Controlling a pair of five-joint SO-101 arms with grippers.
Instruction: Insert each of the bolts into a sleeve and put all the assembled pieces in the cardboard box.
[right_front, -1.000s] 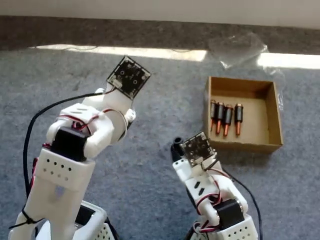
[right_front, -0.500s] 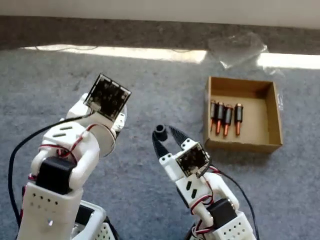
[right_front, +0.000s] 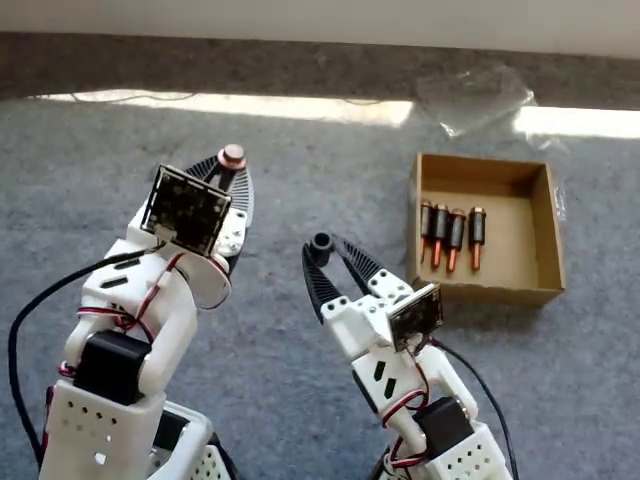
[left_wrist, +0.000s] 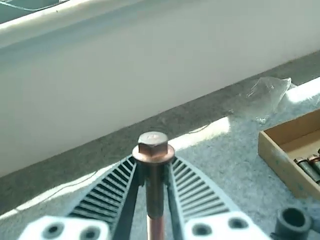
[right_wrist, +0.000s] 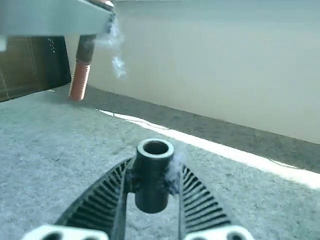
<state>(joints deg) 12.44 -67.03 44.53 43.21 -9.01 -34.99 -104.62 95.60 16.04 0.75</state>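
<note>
My left gripper is shut on a copper bolt, held upright with its hex head above the fingers. To its right, my right gripper is shut on a black sleeve, bore facing up. The bolt's threaded end hangs higher than the sleeve and off to one side, apart from it. The left wrist view catches the sleeve at its lower corner. The cardboard box lies at the right with several assembled pieces side by side inside.
A crumpled clear plastic bag lies on the carpet beyond the box, near the wall. Grey carpet covers the floor between the arms and the box. A sunlit strip runs along the wall.
The left arm swung back to the left and tipped up, bringing the bolt into sight. The right gripper rose higher with the sleeve and moved slightly left.
</note>
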